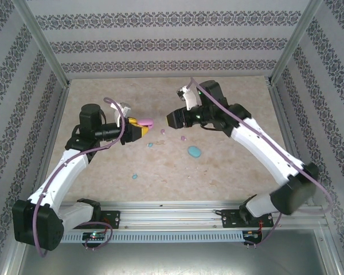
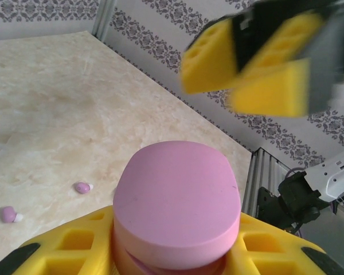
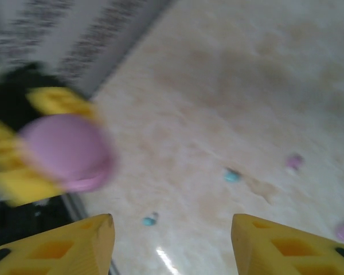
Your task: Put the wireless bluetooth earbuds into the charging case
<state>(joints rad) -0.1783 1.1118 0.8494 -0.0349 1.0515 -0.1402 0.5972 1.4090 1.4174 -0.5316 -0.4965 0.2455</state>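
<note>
- Up over the middle of the worktop (image 1: 218,177), the left claw (image 1: 137,128) is clamped on the pink case (image 2: 178,200). Its yellow pads (image 2: 74,246) hug both sides, and the case pokes out past the tips toward the other arm.
- The case is held in the air, clear of the surface.
- The right claw (image 3: 169,243) faces it across a small gap. It's spread wide with nothing between its fingers (image 3: 286,246), and it isn't touching the case.
- The right wrist view is pretty blurry, so the case is just a pink smear there.
- Down on the worktop under that gap are two pink buds (image 1: 163,131) (image 1: 183,138), lying loose and a bit apart.
- The blue case (image 1: 194,152) sits on the worktop just beside the right-hand pink one, toward the arm bases.
- The blue buds (image 1: 151,144) (image 1: 135,176) are loose too. One is below the left claw, and the other is well apart from it, closer to the near edge.
- So all four buds are lying on the worktop.
</note>
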